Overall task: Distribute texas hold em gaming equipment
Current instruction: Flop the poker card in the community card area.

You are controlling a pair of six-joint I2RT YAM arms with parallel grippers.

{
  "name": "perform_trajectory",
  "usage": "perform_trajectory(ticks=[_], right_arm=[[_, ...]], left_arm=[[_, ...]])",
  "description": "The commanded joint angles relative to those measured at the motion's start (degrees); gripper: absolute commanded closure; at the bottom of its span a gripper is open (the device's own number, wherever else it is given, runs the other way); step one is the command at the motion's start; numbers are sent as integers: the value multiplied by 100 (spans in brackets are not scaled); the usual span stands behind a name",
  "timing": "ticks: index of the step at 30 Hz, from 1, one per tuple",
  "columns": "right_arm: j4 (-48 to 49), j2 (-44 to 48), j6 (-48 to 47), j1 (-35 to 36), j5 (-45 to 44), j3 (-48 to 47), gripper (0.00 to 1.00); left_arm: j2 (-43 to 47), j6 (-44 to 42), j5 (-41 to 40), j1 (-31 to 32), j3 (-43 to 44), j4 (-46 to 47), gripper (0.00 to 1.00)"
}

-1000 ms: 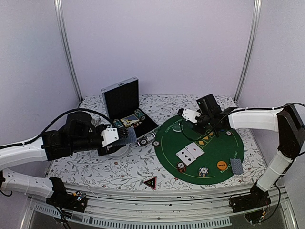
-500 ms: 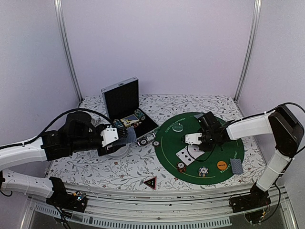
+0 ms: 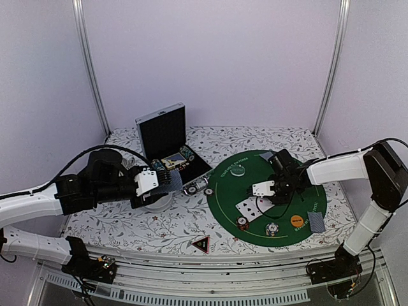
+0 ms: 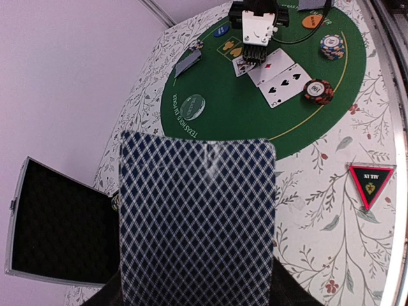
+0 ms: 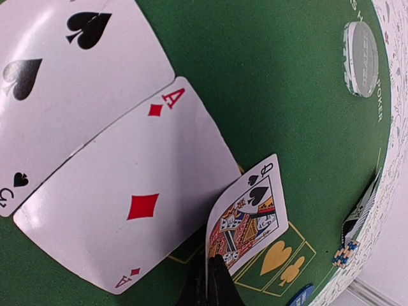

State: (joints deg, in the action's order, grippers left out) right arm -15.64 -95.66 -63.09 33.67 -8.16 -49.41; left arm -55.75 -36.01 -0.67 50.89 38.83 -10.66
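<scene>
Top external view puts the trouble on the green mat (image 3: 287,191), right of centre on the floral worktop (image 3: 159,226). There the right fingers (image 5: 220,292), pinched together on the bottom edge of the queen of spades (image 5: 250,207), hold it tilted, crossing the corner of the ace of diamonds (image 5: 137,204). Let go here, I judge it would land overlapping the ace, or the low fingers could drag the ace and the spade card (image 5: 57,70) beside it out of line. At the left, the left fingers (image 3: 159,180) are clamped on the blue-backed cards (image 4: 197,217) above the white bowl (image 3: 156,204); a slack grip would shed them there. Around: open black case (image 3: 162,131) far left, chips (image 3: 242,222) at the mat's near edge, the triangle (image 3: 201,244) nearer still
</scene>
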Motion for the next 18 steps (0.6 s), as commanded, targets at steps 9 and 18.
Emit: perform_trajectory(ticks=[9,18], right_arm=[[-237,467,-363,-175,38,300,98],[-206,247,-755,-176,-54,350,97]], left_arm=[[134,-32,6,10,-41,102,47],[122,-37,20,13,-32,107,47]])
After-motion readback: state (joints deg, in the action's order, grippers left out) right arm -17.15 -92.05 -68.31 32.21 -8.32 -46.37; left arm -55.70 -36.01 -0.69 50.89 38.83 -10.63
